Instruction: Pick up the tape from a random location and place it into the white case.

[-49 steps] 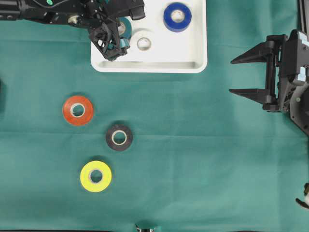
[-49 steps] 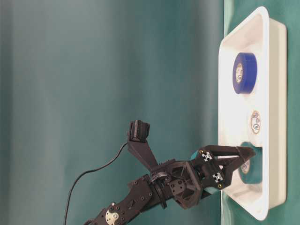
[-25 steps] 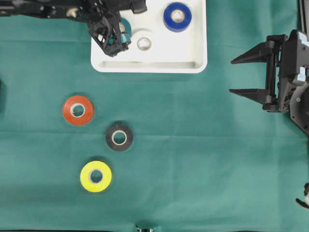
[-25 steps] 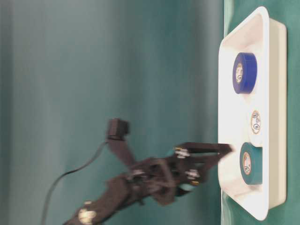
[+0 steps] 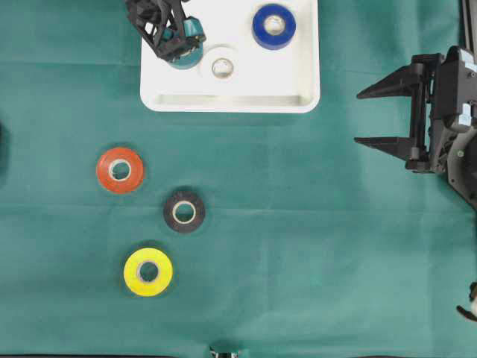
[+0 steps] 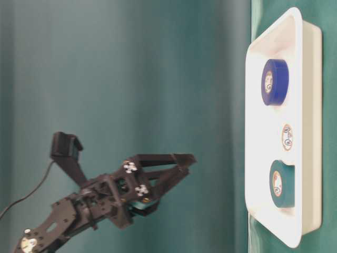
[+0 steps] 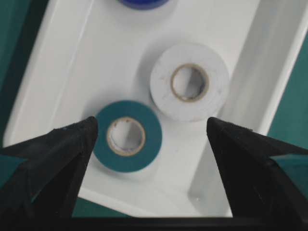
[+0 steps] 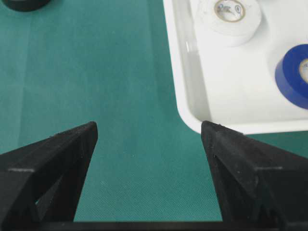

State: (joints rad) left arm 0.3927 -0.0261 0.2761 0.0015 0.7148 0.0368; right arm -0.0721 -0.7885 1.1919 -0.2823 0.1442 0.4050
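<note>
A matte green cloth (image 5: pixel 298 224), finely woven and faintly creased, covers the table, and on it near the top edge of the overhead view sits the white case (image 5: pixel 298 74), a smooth glossy plastic tray with rounded corners and a raised rim. Since a second ago the left gripper (image 6: pixel 181 161) has let go of the teal tape (image 5: pixel 186 58) and pulled well up and away from the tray; half a second ago its tips were just leaving the rim. Its black angular fingers (image 7: pixel 53 163) now stand wide apart and hold nothing, with the roll lying flat in the case below them, next to the white tape (image 5: pixel 221 68) and apart from the blue tape (image 5: pixel 273 26). The right gripper (image 5: pixel 373 115) has not moved: it waits at the right side, spread wide and empty, above bare cloth. All the rolls are flat rings with pale cardboard cores. Outside the case lie the orange tape (image 5: pixel 119 170), the yellow tape (image 5: pixel 147 272) and the black tape (image 5: pixel 183 212), each apart from the others.
</note>
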